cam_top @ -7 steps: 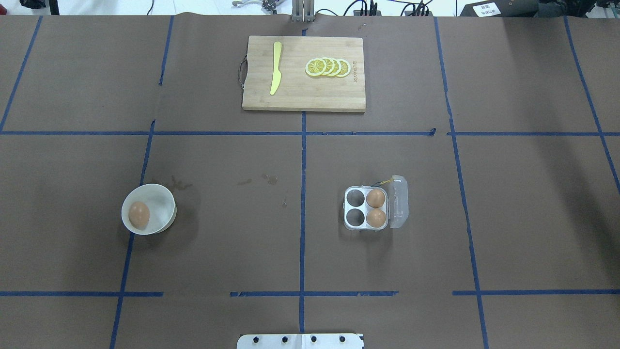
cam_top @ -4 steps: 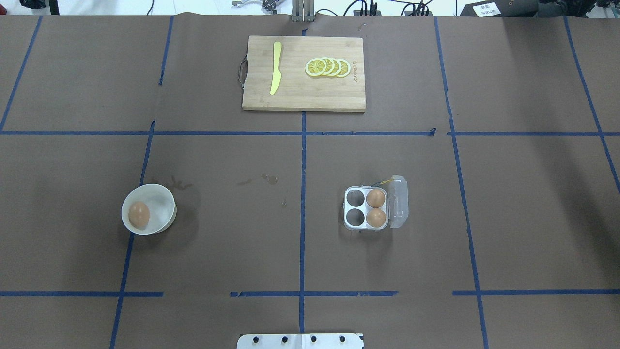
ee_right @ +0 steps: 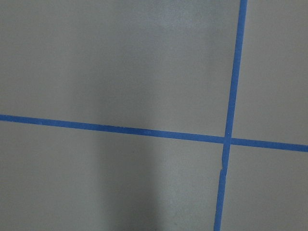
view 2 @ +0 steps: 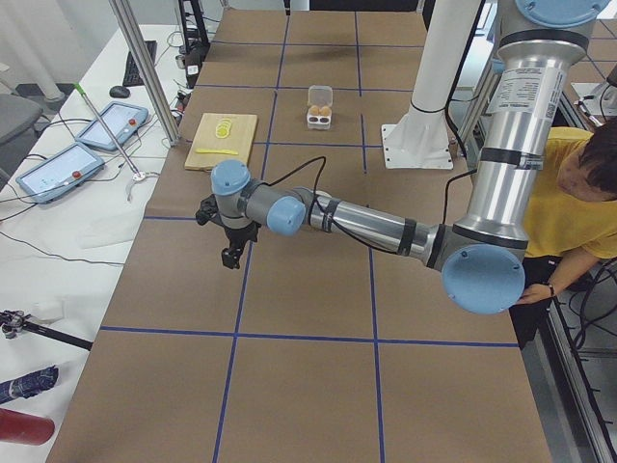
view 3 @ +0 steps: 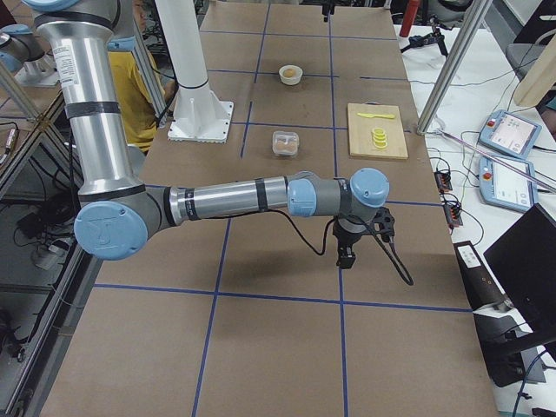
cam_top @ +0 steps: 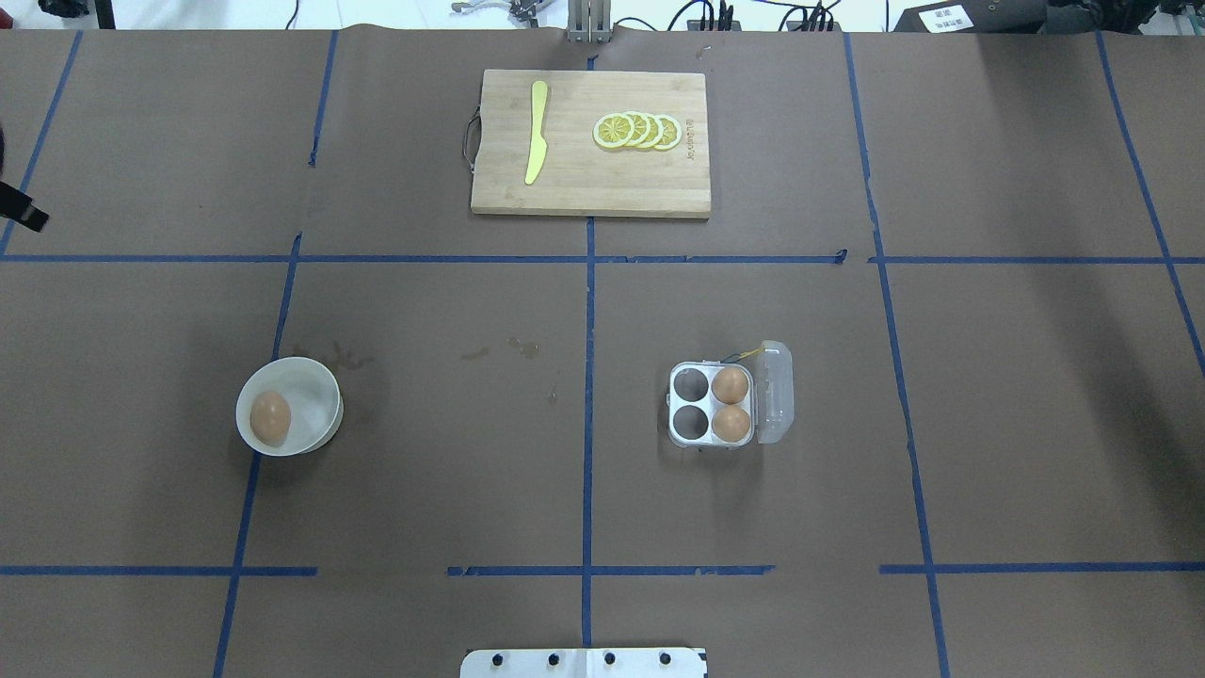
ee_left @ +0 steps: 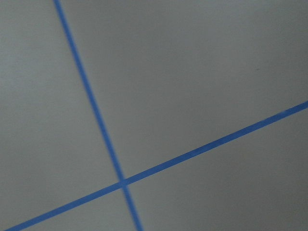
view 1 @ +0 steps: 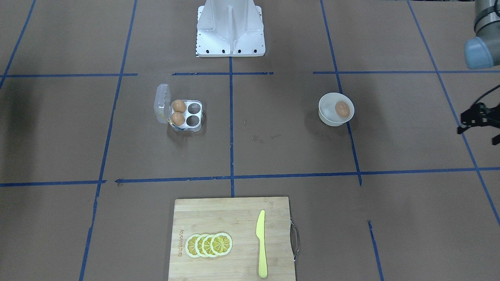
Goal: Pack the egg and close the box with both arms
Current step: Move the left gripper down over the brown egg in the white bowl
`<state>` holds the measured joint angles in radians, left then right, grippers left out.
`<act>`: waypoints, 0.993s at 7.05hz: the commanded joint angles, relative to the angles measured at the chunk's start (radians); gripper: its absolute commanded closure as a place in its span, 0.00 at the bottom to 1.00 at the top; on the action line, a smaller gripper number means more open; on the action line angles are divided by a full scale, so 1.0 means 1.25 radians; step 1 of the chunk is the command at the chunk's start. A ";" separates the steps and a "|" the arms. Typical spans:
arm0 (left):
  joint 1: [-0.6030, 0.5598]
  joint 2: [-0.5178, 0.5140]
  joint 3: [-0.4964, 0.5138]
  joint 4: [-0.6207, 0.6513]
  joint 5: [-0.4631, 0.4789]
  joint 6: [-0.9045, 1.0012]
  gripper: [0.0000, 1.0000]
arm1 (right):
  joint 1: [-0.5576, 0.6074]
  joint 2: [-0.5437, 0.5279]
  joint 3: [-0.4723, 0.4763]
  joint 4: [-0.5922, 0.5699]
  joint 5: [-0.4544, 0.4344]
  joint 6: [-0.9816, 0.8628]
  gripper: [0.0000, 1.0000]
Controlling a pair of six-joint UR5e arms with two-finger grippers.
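Note:
The egg (cam_top: 270, 418) lies in a round white bowl (cam_top: 315, 395) at the left; it also shows in the front-facing view (view 1: 342, 109). The box (cam_top: 680, 405) stands right of centre with its clear lid (cam_top: 778, 394) open to the right. Its right cells hold two brown eggs (cam_top: 731, 386); its two left cells are empty. My left gripper (view 1: 481, 117) hangs far left of the bowl, only a black sliver (cam_top: 21, 215) at the overhead edge; it is open. My right gripper (view 3: 346, 254) hangs far right of the box, and it is open. Both wrist views show only table.
A wooden cutting board (cam_top: 591, 188) lies at the far middle with a yellow knife (cam_top: 537, 132) and lemon slices (cam_top: 638, 131). The robot's white base (view 1: 230, 29) stands at the near edge. A person in yellow (view 2: 578, 183) stands behind the robot.
A black piece of my left gripper has come into the overhead view at the left edge. The egg, the bowl and the box have not moved.

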<state>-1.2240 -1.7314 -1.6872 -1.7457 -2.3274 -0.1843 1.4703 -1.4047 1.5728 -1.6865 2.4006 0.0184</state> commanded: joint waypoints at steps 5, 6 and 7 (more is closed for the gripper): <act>0.425 -0.020 -0.189 0.030 0.245 -0.714 0.01 | -0.043 -0.004 0.006 0.001 0.018 -0.005 0.00; 0.454 -0.038 -0.201 0.111 0.264 -0.720 0.01 | -0.055 -0.003 0.006 0.001 0.018 -0.005 0.00; 0.483 -0.106 -0.199 0.233 0.330 -0.721 0.01 | -0.058 -0.004 0.006 0.001 0.020 -0.004 0.00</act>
<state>-0.6709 -1.7939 -1.9310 -1.6014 -1.9927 -1.0672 1.4073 -1.4092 1.5803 -1.6858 2.4241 0.0127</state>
